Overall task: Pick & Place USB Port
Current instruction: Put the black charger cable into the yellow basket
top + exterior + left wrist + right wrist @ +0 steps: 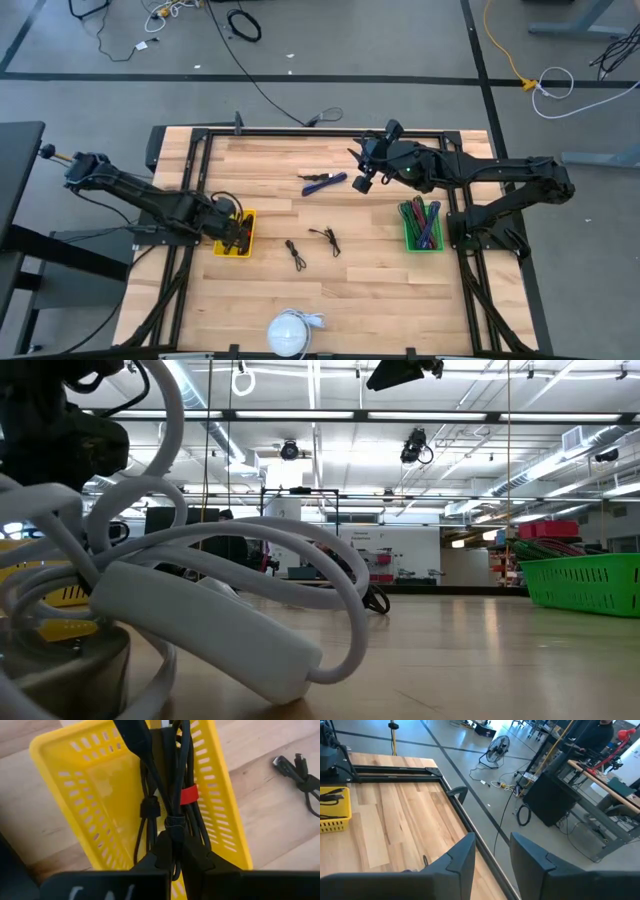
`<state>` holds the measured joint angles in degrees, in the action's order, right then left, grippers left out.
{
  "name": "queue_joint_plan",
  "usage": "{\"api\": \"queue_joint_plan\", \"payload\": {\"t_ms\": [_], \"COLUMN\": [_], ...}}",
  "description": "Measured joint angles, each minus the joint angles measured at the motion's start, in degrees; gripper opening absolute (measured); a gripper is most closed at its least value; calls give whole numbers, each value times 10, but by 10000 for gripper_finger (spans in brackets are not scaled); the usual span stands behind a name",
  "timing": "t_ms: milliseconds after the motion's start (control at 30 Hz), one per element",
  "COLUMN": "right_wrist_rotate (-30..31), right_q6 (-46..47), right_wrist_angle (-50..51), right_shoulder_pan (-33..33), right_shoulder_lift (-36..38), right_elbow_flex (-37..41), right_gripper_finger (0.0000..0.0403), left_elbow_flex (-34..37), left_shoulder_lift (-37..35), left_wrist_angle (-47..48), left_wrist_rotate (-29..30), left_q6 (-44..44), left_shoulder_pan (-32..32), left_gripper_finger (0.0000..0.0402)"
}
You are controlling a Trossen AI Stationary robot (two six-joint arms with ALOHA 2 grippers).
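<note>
Over the yellow basket (75, 795), left end effector (172, 851) pinched the black cable bundle (167, 790), which hung inside it. You should have lowered it fully before releasing. Right end effector (492, 852) spread wide, empty, above the bench (380, 280).

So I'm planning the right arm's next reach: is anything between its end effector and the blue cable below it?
Nothing visible: the right end effector, open, hovers beside the blue cable over bare table.

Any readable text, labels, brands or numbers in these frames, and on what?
None can be read.
Pale marks on the left gripper body: cut off, unreadable.
Posters on the far wall in the low view: too small.
Yellow slotted plastic basket, green plastic basket: no lettering visible.
</note>
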<state>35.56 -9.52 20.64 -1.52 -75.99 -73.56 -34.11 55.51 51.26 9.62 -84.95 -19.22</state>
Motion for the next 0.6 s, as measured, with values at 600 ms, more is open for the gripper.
{"api": "queue_joint_plan", "payload": {"t_ms": [600], "right_wrist_rotate": [0], "right_q6": [0], "right_wrist_angle": [0], "right_shoulder_pan": [-2], "right_shoulder_lift": [0], "right_elbow_flex": [0], "right_gripper_finger": [123], "left_elbow_flex": [0], "left_shoulder_lift": [-1], "left_wrist_angle": [-19], "left_wrist_rotate": [33], "left_q6": [84], "left_shoulder_pan": [0], "left_gripper_finger": [117]}}
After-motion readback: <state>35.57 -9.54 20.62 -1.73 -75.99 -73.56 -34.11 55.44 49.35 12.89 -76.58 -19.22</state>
